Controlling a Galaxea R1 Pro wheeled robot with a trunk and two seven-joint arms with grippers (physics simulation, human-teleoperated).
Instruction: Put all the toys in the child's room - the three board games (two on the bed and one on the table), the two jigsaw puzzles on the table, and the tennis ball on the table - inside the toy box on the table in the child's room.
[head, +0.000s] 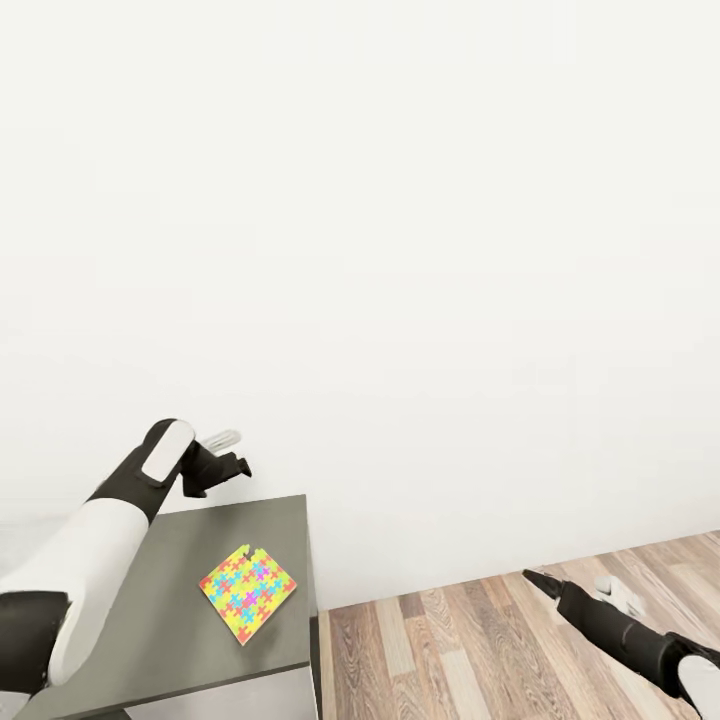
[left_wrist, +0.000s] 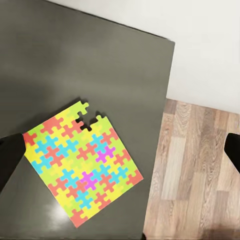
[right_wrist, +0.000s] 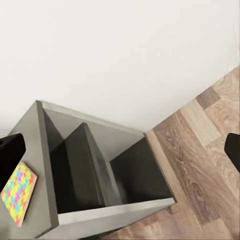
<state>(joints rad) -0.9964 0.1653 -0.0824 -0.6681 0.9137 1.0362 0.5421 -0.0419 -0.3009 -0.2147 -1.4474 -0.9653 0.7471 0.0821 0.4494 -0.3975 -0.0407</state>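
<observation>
On the dark-grey section of the table (head: 180, 590), a jigsaw puzzle (head: 248, 594) is lying flat near its end edge. Above that section's far side, the left gripper (head: 228, 455) is hovering open and empty. Beyond the table's end, over the wood floor (head: 480, 640), the right gripper (head: 540, 582) is hanging, its opening impossible to tell.

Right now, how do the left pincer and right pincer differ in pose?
1. The left pincer is raised above the dark-grey desk section, beyond the jigsaw puzzle; the right pincer hangs low over the wood floor, off the desk's side.
2. The left pincer aims down at the desktop; the right pincer aims towards the desk.
Shared: black, and neither holds anything.
</observation>
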